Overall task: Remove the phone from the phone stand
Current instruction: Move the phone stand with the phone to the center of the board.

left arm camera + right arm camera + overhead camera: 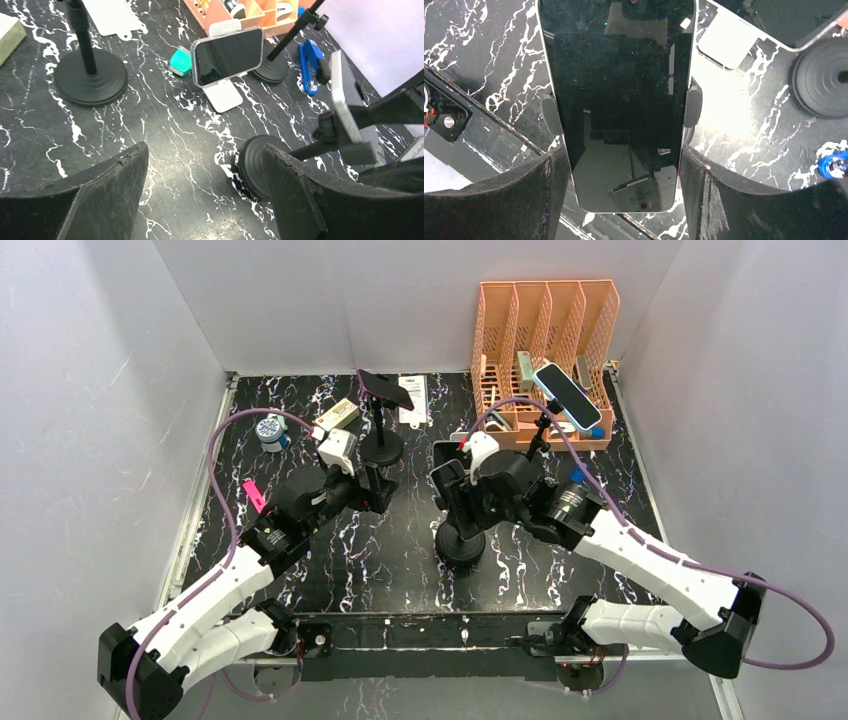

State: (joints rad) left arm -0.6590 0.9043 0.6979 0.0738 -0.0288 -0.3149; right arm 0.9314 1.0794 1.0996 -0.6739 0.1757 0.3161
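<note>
A dark-screened phone [619, 100] sits in the side clamps [692, 106] of a black phone stand whose round base [461, 543] rests mid-table. My right gripper [624, 152] is shut on the phone's lower end, one finger against each long edge. From above, this gripper [450, 490] hangs over the stand with the phone [445, 455] in it. The left wrist view shows that phone [345, 100] edge-on above the stand base [255, 165]. My left gripper [204, 147] stands open over bare table left of that base, holding nothing.
A second black stand [382, 445] carries a dark phone [385, 390] at the back centre. A third stand holds a blue-edged phone [568, 397] before the orange file organiser [545, 350]. A phone on a white stand [227, 55], a blue clip [310, 60] and a tape roll [270, 430] lie about.
</note>
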